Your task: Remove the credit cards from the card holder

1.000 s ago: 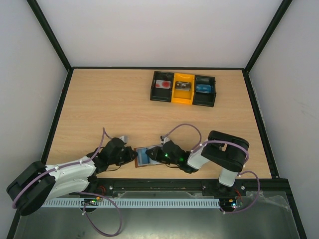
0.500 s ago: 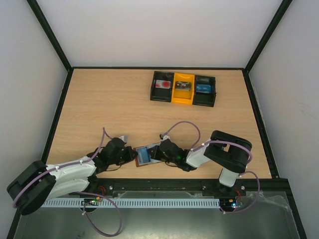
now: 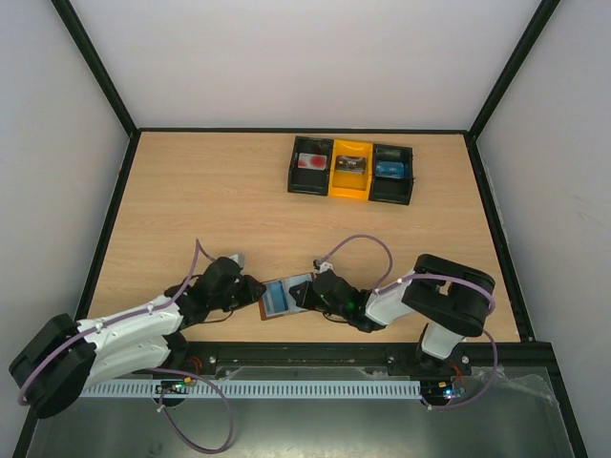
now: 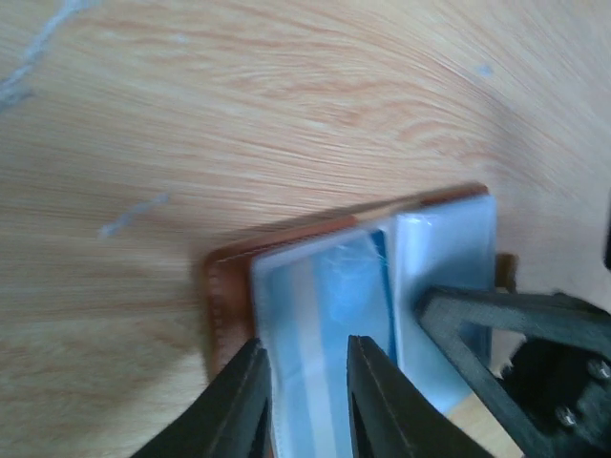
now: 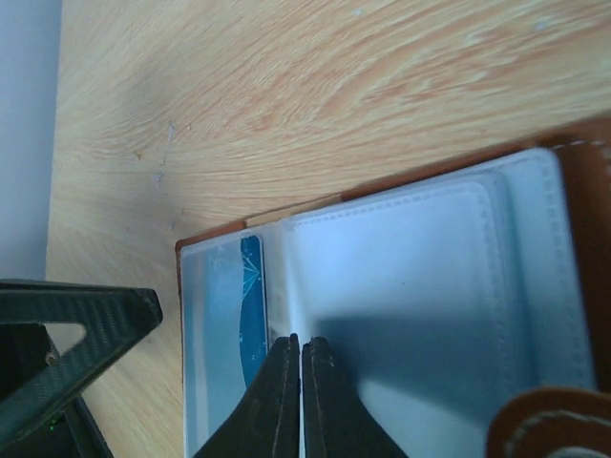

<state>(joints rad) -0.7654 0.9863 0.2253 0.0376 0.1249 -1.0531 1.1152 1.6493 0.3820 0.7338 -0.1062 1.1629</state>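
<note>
The brown leather card holder [image 3: 284,297] lies open near the table's front edge, its pale clear sleeves up. A bluish credit card [image 5: 250,303] sits in the left sleeve and also shows in the left wrist view [image 4: 325,315]. My left gripper [image 3: 251,289] is open, its fingers [image 4: 243,401] straddling that left sleeve from the holder's left end. My right gripper [image 3: 305,294] is shut on a clear sleeve [image 5: 401,277] at the fold, its fingertips [image 5: 286,348] pressed together. The holder's snap tab [image 5: 549,429] shows at the lower right.
A black-and-yellow three-compartment tray [image 3: 413,178] stands at the back, with a red-and-white card [image 3: 310,162], a grey card [image 3: 350,164] and a blue card [image 3: 390,169] in it. Black frame rails border the table. The right finger [image 4: 496,320] shows in the left wrist view.
The card holder has shifted and turned a little to the right with my right gripper. My left gripper has risen a little at the holder's left end.
</note>
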